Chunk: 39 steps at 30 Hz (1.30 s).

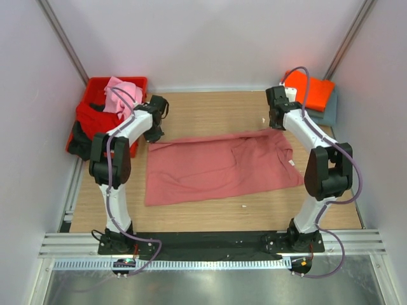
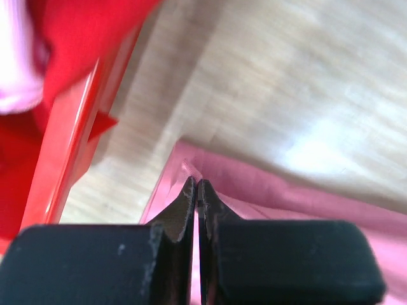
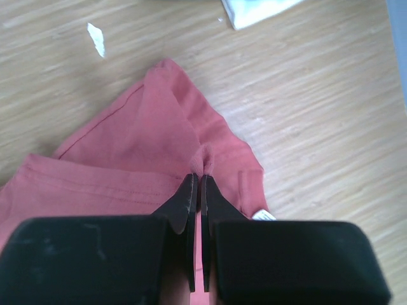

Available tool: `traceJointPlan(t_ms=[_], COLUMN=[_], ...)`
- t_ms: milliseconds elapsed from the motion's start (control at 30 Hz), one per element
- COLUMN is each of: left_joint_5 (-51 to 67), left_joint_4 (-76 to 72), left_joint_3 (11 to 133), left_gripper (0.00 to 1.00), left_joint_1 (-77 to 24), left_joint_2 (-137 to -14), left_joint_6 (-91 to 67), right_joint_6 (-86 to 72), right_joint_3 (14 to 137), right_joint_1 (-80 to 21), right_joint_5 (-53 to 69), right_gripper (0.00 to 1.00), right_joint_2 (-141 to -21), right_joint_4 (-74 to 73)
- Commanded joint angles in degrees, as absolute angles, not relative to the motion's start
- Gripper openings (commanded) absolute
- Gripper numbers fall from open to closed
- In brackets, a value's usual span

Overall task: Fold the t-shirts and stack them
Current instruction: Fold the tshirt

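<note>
Two shirts look done. An orange shirt (image 1: 313,91) lies folded on top of a grey-blue shirt (image 1: 331,111), just behind the right jaws. Three more wait in the red crate (image 1: 96,83) beside the left jaws. There is a light pink shirt (image 1: 119,94) on top, then a red shirt (image 1: 95,119) and a dark shirt (image 1: 77,143), all crumpled. So I think less than half the job is done.

The salmon-pink shirt (image 1: 219,166) is the one in work now. It lies spread out on the wooden surface (image 1: 210,111), between the two sets of jaws. The left jaws are squeezed shut on its far left corner. The right jaws are squeezed shut on a bunched bit of its far right edge.

The cloth is soft and thin, with wrinkles and a stitched hem. The crate is hard, shiny plastic. The surface is smooth, pale wood.
</note>
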<state>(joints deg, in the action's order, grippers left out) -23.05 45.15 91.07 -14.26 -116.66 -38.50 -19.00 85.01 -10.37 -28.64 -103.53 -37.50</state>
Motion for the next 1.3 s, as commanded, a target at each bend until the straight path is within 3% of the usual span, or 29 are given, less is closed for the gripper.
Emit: traceJointPlan(t_ms=[0,600,1167,1200,1267], left_joint_5=[-26.5,-34.8,-38.2,-38.3,-38.2], left_joint_4=[45.3,46.4,47.0,47.2,47.9], left_joint_3=[88.9,79.2,69.6,68.1,66.5], left_gripper=[0.0,0.0,0.0,0.02,0.25], left_joint_1=[-14.9,-20.9,-25.0,-25.7,-26.4], left_joint_2=[-112.3,-103.4,-97.3,-96.6,-95.5], left_joint_6=[-37.5,-38.4,-41.0,-41.4,-42.7], right_joint_6=[-20.5,-24.3,-29.7,-30.7,-31.5], right_joint_3=[83.0,70.7,63.6,62.2,60.6], right_joint_1=[-10.2,-10.1,-7.3,-6.8,-5.9], right_joint_5=[-32.8,-35.8,-37.7,-37.5,-37.1], right_gripper=[0.01,0.01,0.01,0.01,0.09], right_joint_2=[-96.8,-85.9,-83.8,-83.8,-83.8], right_joint_4=[-35.6,-36.7,-37.4,-37.4,-36.9])
